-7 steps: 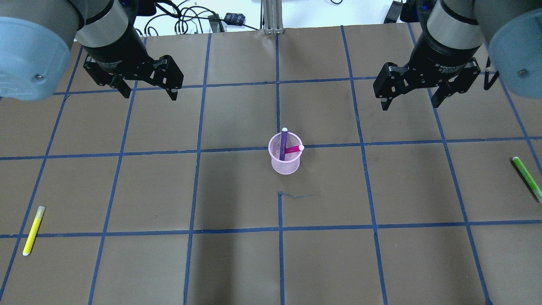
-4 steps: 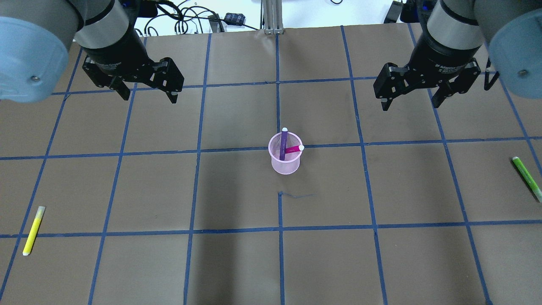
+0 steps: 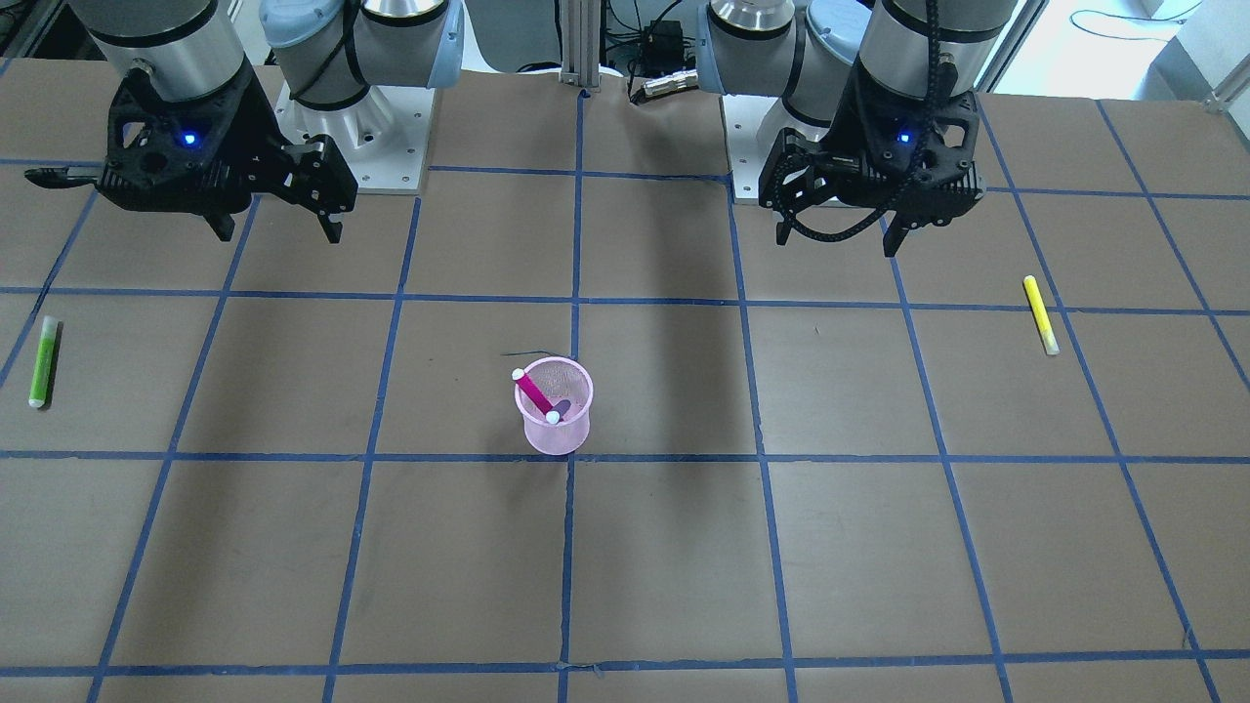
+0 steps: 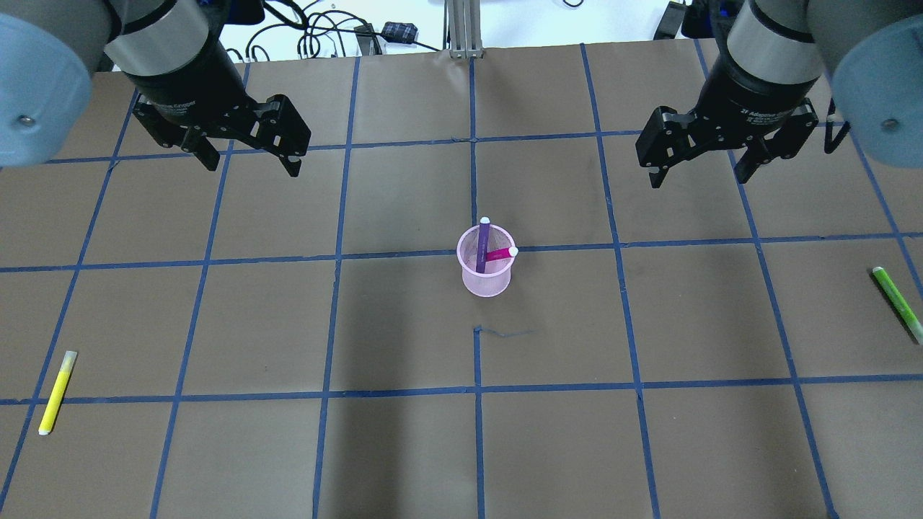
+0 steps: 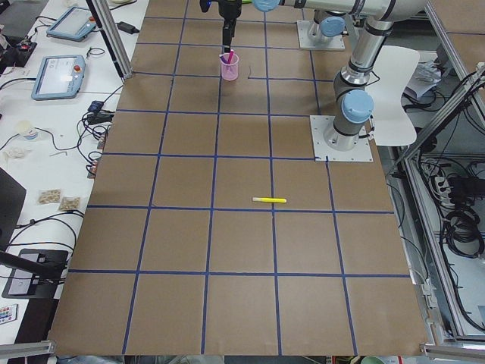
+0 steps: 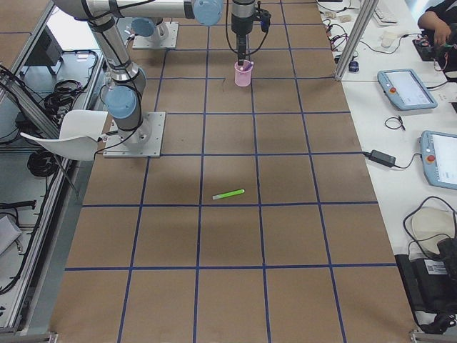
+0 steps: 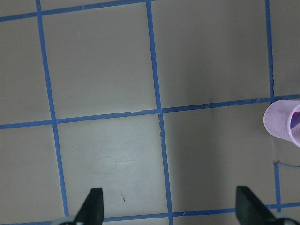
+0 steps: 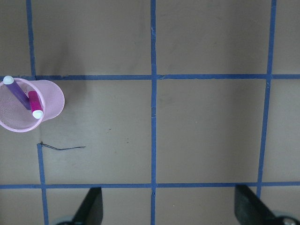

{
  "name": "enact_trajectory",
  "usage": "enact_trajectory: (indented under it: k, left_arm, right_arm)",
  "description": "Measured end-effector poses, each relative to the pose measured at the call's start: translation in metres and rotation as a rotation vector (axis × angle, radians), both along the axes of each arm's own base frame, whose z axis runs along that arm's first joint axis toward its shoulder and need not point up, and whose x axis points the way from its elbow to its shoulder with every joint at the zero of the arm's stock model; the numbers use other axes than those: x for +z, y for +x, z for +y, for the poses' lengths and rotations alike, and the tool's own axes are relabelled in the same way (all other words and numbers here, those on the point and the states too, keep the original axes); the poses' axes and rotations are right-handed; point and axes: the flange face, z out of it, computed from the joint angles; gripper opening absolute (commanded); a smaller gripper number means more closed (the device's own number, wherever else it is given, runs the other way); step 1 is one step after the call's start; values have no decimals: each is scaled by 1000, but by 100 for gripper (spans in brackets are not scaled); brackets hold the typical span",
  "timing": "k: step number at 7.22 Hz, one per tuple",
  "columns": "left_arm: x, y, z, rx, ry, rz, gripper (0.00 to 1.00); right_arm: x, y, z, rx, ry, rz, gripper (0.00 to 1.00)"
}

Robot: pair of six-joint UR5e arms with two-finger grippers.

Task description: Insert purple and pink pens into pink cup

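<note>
Pink cup (image 7: 280,121) half off-frame

Faint "2F Adaptive" lettering on right claw (image 4: 698,176)

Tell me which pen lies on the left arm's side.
The yellow pen. The green pen lies far right; the purple pen and pink pen sit in the cup.

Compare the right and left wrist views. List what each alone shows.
Only the right wrist view: the whole pink cup, with the purple pen and pink pen leaning inside. Only the left wrist view: nothing of its own; its edge cuts the cup, all but hiding the pens. Both: the cup, blue tape lines, and the view's own gripper, left gripper or right gripper, fingers spread wide.
</note>
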Motion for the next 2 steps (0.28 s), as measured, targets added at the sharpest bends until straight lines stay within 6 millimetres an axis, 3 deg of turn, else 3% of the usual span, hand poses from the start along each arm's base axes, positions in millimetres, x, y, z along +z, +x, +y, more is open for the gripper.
enact_trajectory:
  k: [2]
  left_arm:
    - [0,0,0,4,-2,1,100]
  right_arm:
    - [0,0,0,0,2,0,100]
